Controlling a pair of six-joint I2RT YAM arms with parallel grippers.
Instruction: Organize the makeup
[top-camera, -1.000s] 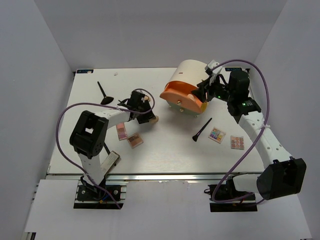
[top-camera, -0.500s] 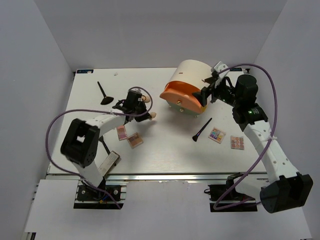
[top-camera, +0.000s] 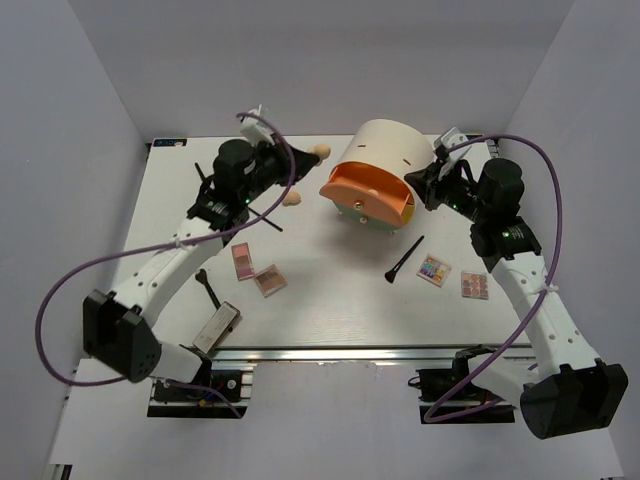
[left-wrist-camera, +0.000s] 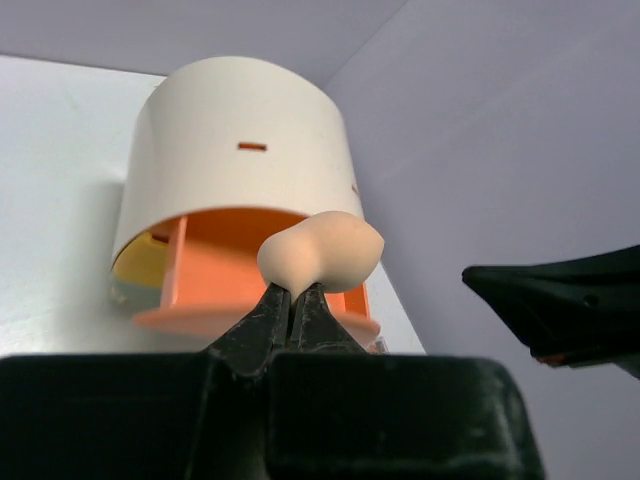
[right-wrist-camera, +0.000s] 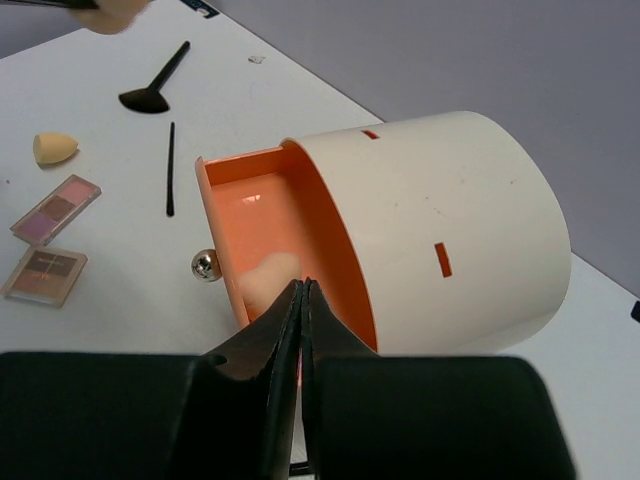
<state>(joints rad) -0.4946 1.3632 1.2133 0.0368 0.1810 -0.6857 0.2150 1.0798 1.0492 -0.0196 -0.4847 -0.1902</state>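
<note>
Peach egg-shaped foam sponge (left-wrist-camera: 322, 250) hangs above the white worktop (top-camera: 330, 300) in the upper middle of the overhead view. The left end effector (left-wrist-camera: 297, 296) pinches it at its narrow end. Just right of it stands the big cream cylindrical drawer unit (top-camera: 392, 150). Its orange drawer (top-camera: 362, 192) is pulled out toward the lower left, with a pale sponge (right-wrist-camera: 265, 277) lying inside. The right end effector (right-wrist-camera: 303, 292), its fingers pressed together on nothing, sits just right of the unit. A loose peach sponge (top-camera: 292, 198) lies on the worktop below the held one. A flat pink palette (top-camera: 243, 262) and a brown palette (top-camera: 269, 281) lie at lower left, and a thin black brush (top-camera: 404, 259) and a multicoloured palette (top-camera: 434, 270) at lower right. The held sponge's long axis runs roughly left to right in the overhead view, broad end toward the cylinder. Half a second earlier the left end effector was low at the worktop; it has since risen and swung up-frame toward the unit.
</note>
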